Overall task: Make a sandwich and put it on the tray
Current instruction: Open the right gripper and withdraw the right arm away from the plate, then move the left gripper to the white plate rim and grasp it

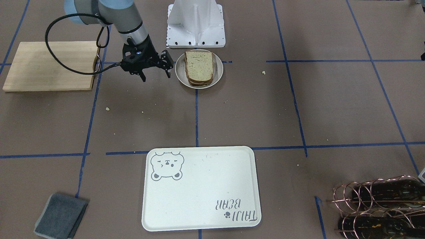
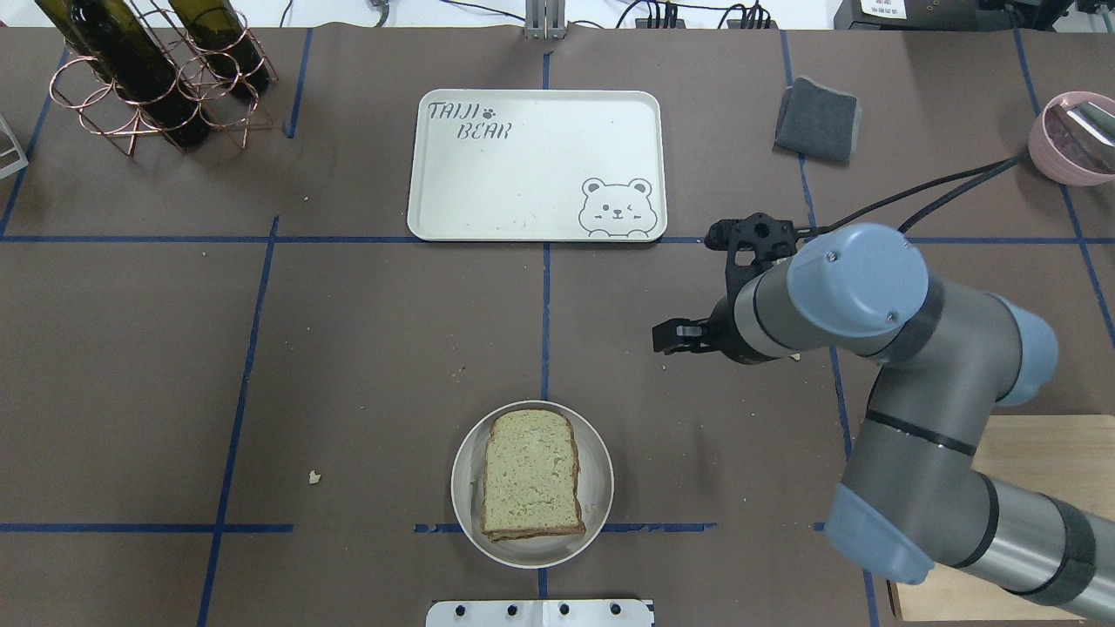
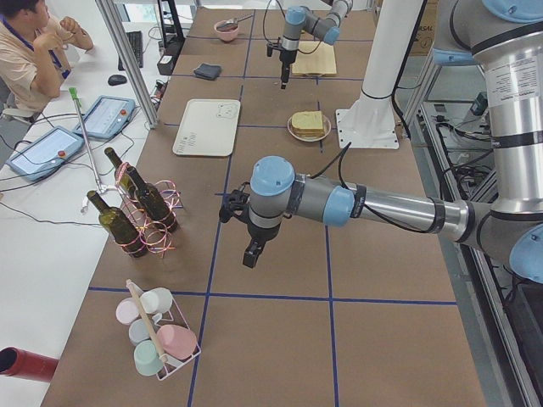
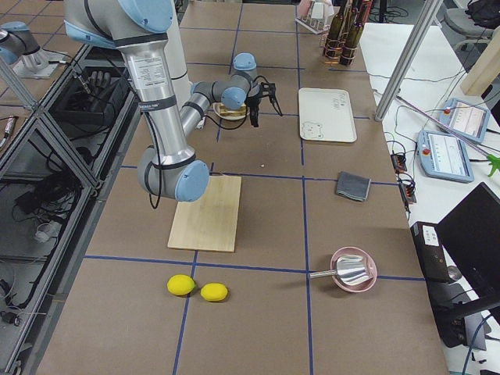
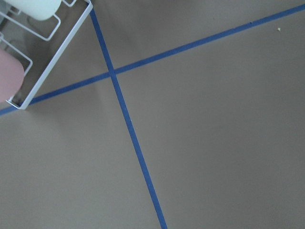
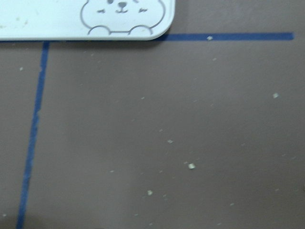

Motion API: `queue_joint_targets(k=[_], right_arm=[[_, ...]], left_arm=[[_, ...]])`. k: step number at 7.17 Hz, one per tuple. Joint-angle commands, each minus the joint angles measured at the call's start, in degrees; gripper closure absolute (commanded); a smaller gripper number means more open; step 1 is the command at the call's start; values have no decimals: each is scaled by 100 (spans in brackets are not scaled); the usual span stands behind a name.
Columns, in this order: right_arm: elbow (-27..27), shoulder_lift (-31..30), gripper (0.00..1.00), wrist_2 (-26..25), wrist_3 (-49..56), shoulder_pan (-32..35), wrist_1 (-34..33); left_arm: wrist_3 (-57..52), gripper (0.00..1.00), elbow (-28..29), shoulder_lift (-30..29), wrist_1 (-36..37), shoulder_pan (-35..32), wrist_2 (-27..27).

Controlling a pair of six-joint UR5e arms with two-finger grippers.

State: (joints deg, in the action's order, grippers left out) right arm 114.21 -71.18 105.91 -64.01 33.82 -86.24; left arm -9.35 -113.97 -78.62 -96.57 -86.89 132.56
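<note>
The sandwich (image 1: 198,67), stacked tan bread slices with dark crust, lies on a small round white plate (image 1: 179,71) near the robot's base. It also shows in the overhead view (image 2: 531,475). No egg is visible. The cream bear tray (image 1: 199,186) lies bare across the table, also in the overhead view (image 2: 523,165); its corner shows in the right wrist view (image 6: 47,19). My right gripper (image 1: 156,76) is open and empty, hovering beside the plate. My left gripper (image 3: 252,254) hangs over bare table far from the plate, open and empty.
A wooden cutting board (image 1: 49,64) lies behind the right arm. A grey cloth (image 1: 61,215) and a copper rack with bottles (image 1: 378,205) flank the tray. A pink bowl (image 2: 1067,139), two lemons (image 4: 195,287) and a cup rack (image 3: 157,335) sit at the table's ends.
</note>
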Motion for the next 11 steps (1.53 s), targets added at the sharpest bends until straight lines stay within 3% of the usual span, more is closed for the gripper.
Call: queue_joint_targets(k=[1,2,3,5,7,8,10,11], right_arm=[[-4,-630,0,751,2039,1400,-262],[5,-1252,0,1252,3120,2069,-218],[22,-1736,0,1387,3975,2659,-209],[-21,-2607,0,1966,5899,3872,-262],[-39,-3337,0,1978,7003,4648,-393],[-126,-3706,0,1995,7355,5069,-385],[-171,-3982,0,2013,7368,5344,-359],[-179,-3982,0,2013,7359,5398,-359]], left_arm=[[-48,0,-73,-598,-997,14,-37],[-49,0,249,-688,-2092,49,6],[203,0,496,-707,-2955,127,651],[1800,0,552,-934,-3061,757,947],[2862,0,88,-1076,-3289,1924,842],[4235,0,-176,-1120,-3298,2652,468],[6751,0,-371,-1452,-3254,4487,-1129],[7450,0,-363,-1558,-3228,5192,-1893]])
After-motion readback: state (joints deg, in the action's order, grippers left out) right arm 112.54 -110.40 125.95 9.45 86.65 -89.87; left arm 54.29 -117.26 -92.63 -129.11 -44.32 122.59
